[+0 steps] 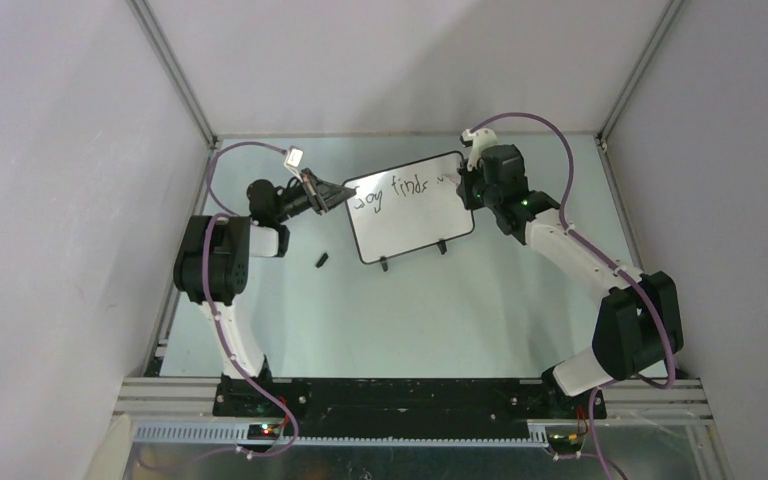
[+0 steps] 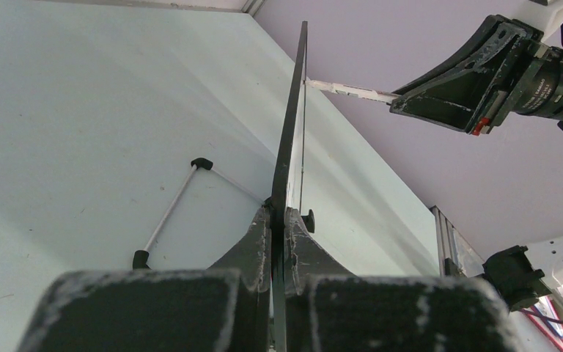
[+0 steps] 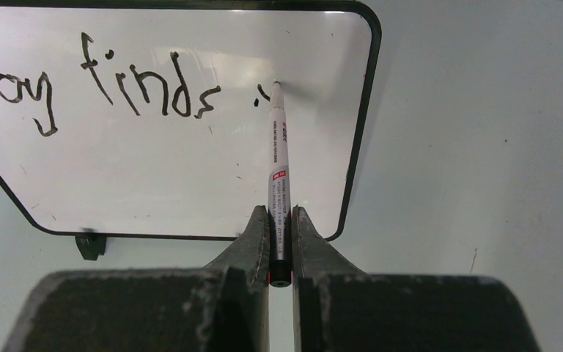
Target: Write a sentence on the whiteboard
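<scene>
The whiteboard stands on its two black feet at the table's back middle. On it is the sentence, black handwriting reading "Joy finds" with a small new stroke after it; it shows large in the right wrist view. My left gripper is shut on the whiteboard's left edge, seen edge-on in the left wrist view. My right gripper is shut on a white marker pen. The pen's tip touches the board right of "finds". The pen also shows in the left wrist view.
A small black pen cap lies on the table left of the board. A grey enclosure wall and metal frame rails surround the table. The board's wire stand rests on the table behind it.
</scene>
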